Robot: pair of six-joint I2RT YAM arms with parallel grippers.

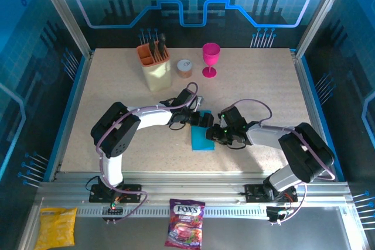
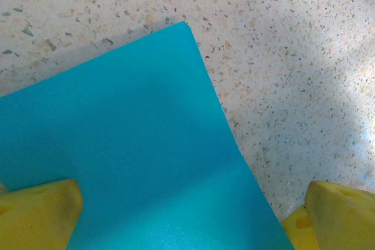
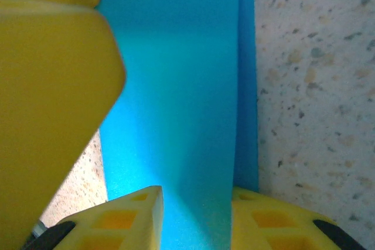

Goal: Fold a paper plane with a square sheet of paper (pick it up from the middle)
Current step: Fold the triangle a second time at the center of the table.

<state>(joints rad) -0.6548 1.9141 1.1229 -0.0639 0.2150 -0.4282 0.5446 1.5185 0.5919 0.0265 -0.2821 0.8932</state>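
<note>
- the paper (image 1: pixel 201 140) lies at the middle of the table (image 1: pixel 105 80), between the two gripper heads, which meet over it.
- from above we see it as a narrow oblong. its long axis runs near to far, leaning slightly, with the far end under the left gripper (image 1: pixel 203 119) and the near end pointing back at the arm bases.
- the left gripper is released, its jaws spread wide. in its wrist view one finger (image 2: pixel 38 215) hangs over the paper and the other over bare table, with a paper corner pointing away from the camera.
- the right gripper (image 1: pixel 213 134) comes in from the paper's right side. in its wrist view a raised strip of paper runs straight away between the two fingers (image 3: pixel 126 221), which stand part open, so we read it as not yet closed on the paper.
- well apart at the far edge stand a tool holder (image 1: pixel 153 65), a small can (image 1: pixel 184 68) and a pink goblet (image 1: pixel 210 60).
</note>
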